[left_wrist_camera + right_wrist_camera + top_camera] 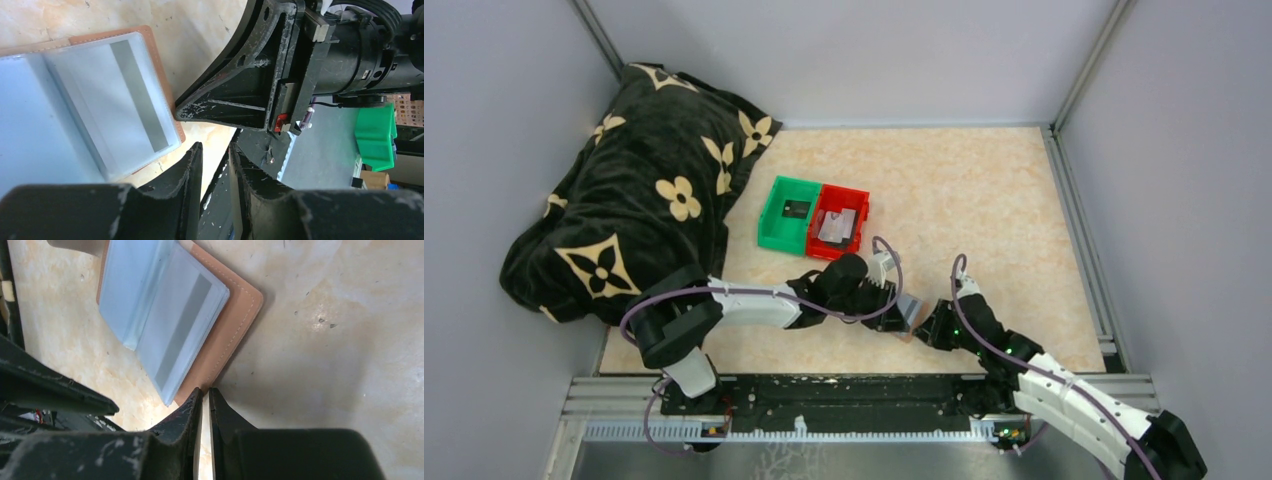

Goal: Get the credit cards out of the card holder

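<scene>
We work inside grey walls on a beige marbled table (984,190), with a black plush blanket with cream flowers (634,210) heaped at the far left. Near the middle stand a green plastic bin (769,235) holding a dark card (796,208) and, touching its right side, a red plastic bin (824,250) holding a grey card (836,226).

The tan leather card holder with pale blue sleeves (235,320) lies open and flat on the near part of the table, between the two arms. A grey band (182,330) shows through one sleeve; we take it for a card not yet removed.

The left gripper (215,147) hangs just beside the holder's left edge, jaws a little apart and empty. The right gripper (205,390) has its tips at the holder's near corner, with only a slit between the jaws and nothing in them.

We judge the task partly done. Next, one gripper must pin the holder while the other pinches the card's exposed edge and slides it out.
</scene>
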Controlling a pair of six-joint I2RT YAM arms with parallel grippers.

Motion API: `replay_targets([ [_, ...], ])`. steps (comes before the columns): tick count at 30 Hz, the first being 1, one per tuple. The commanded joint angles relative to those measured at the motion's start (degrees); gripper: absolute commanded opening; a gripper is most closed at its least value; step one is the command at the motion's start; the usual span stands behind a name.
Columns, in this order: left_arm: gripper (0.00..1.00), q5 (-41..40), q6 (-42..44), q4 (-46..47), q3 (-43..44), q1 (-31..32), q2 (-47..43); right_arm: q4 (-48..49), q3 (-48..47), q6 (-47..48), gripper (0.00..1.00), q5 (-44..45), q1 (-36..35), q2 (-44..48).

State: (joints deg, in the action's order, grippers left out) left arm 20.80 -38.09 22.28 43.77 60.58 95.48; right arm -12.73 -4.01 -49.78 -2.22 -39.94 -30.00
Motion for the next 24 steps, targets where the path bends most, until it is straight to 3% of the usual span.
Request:
replay_targets([
  [1, 0.33, 0.6, 1.0, -0.3, 1.5, 0.2, -1.1, 1.6, -3.3, 1.9, 0.08, 2.7, 0.7, -2.3],
  [8, 0.32, -3.5, 1.4, -1.5, 0.0, -0.9, -2.0, 3.7, -6.8, 7.5, 0.04, 2.4, 6.1, -7.5],
  [14, 0.32, -4.9, 1.9, -2.0, -2.3, -4.8, -2.9, 6.7, -11.3, 13.1, 0.03, -4.6, 14.7, -12.5],
  [17, 0.28, -5.7, 3.5, -2.3, -3.8, -8.1, -4.1, 6.8, -13.6, 13.4, 0.12, -6.0, 14.7, -13.3],
  [19, 0.20, -6.9, 5.5, -3.3, -3.9, -10.0, -4.4, 7.7, -13.9, 12.7, 0.25, -7.7, 14.7, -13.6],
  [21, 0.08, -8.0, 7.5, -5.3, -3.0, -11.4, -3.9, 9.3, -13.1, 10.9, 0.28, -11.1, 14.7, -13.2],
  [23, 0.00, -8.7, 8.9, -6.4, -2.2, -12.3, -2.6, 11.6, -11.4, 8.8, 0.19, -14.4, 14.4, -11.8],
  [24, 0.00, -8.5, 9.3, -6.4, -2.0, -12.7, -2.0, 12.0, -10.6, 8.0, 0.08, -14.9, 13.9, -10.9],
])
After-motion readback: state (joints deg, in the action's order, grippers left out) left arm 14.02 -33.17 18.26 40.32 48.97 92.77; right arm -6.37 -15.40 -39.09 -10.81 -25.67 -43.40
